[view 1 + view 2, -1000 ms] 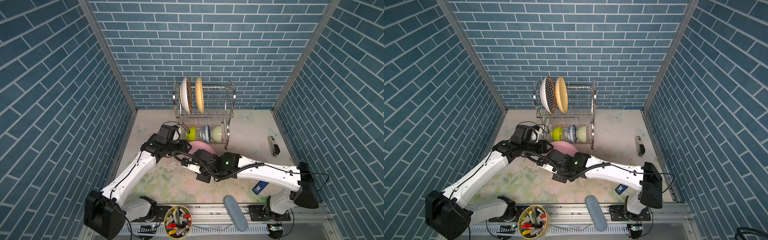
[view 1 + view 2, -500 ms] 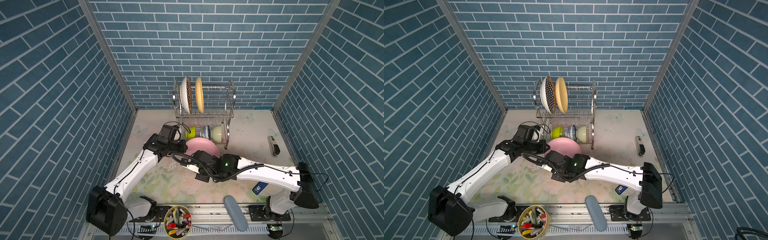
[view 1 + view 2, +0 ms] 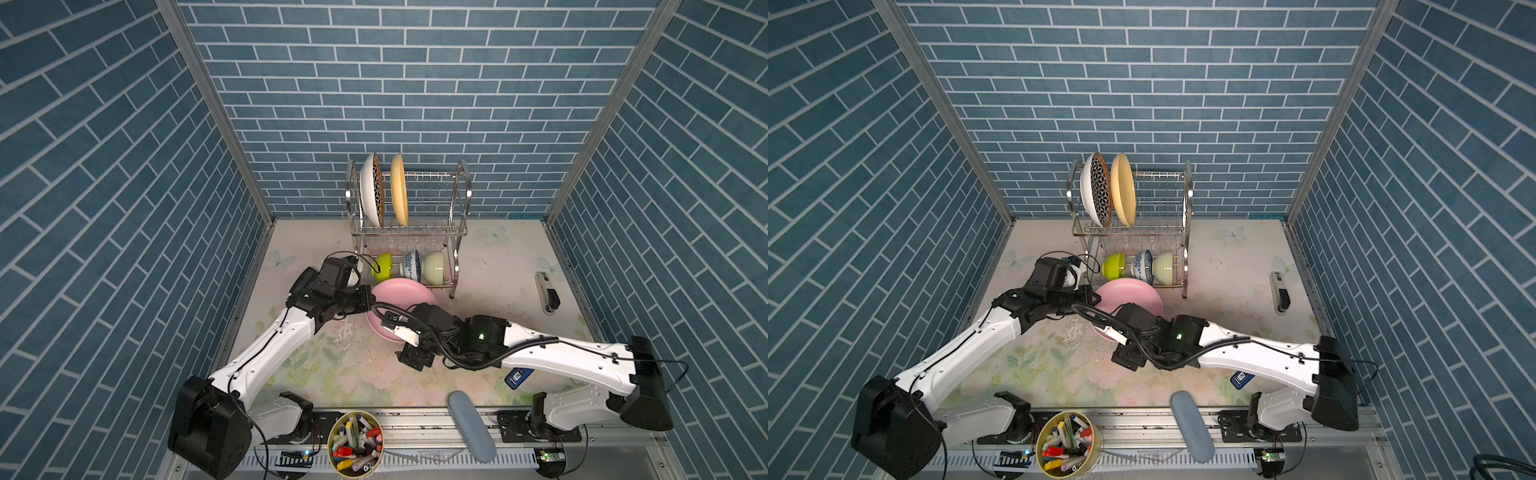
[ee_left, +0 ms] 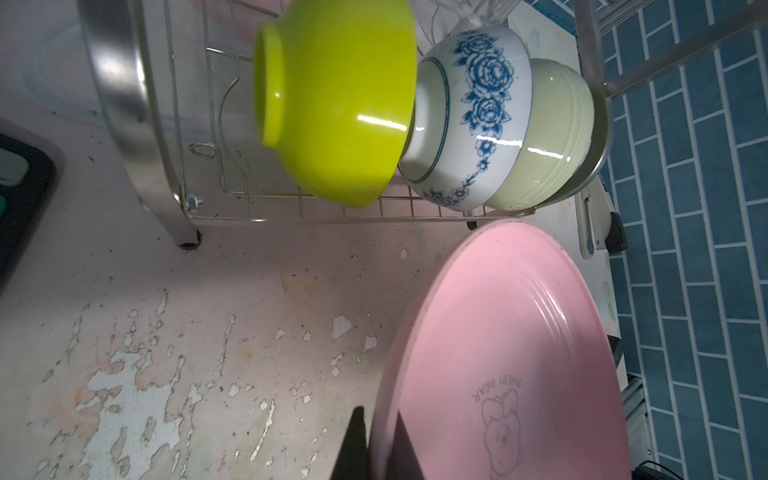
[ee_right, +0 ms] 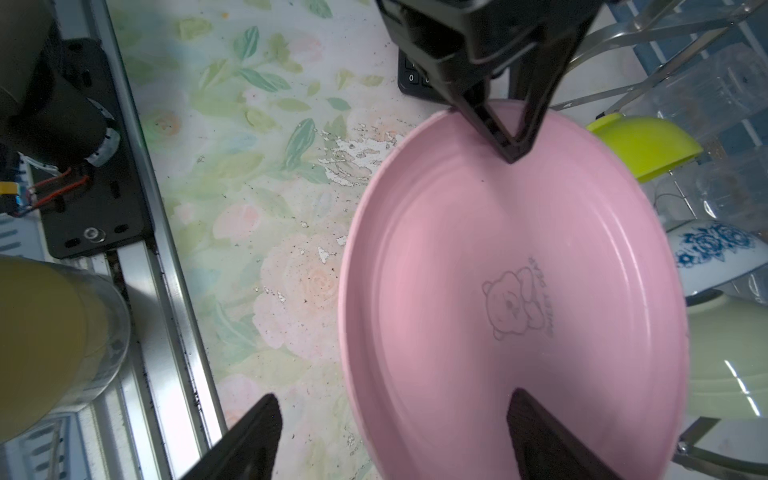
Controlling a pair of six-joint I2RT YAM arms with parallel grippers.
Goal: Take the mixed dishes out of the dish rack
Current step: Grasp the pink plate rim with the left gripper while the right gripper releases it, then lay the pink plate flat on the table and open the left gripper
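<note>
The pink plate [image 3: 401, 297] [image 3: 1136, 293] hangs tilted just in front of the dish rack [image 3: 462, 195] [image 3: 1187, 187]. My left gripper [image 4: 379, 419] [image 3: 368, 301] is shut on its rim [image 4: 519, 353]. My right gripper [image 5: 395, 397] is open, its fingers [image 5: 536, 419] straddling the opposite rim of the plate [image 5: 519, 291] without pinching it. On the top tier stand a star-patterned plate [image 3: 371, 191] and a yellow plate [image 3: 399, 193]. The lower tier holds lime [image 4: 345, 99], blue-on-white [image 4: 473, 116] and pale-green [image 4: 552, 133] bowls on their sides. Clear tumblers [image 5: 725, 87] show above them.
A tub of markers [image 3: 355, 440] and a grey-blue oblong pad [image 3: 471, 424] sit at the front rail. A stapler-like object [image 3: 547, 291] lies at the right wall. A black keypad device [image 5: 415, 79] lies left of the rack, under the left arm. Brick walls close three sides.
The left gripper has closed on the pink plate's rim. The right gripper, shut on the plate before, has opened. The plate now shows more of its face.
</note>
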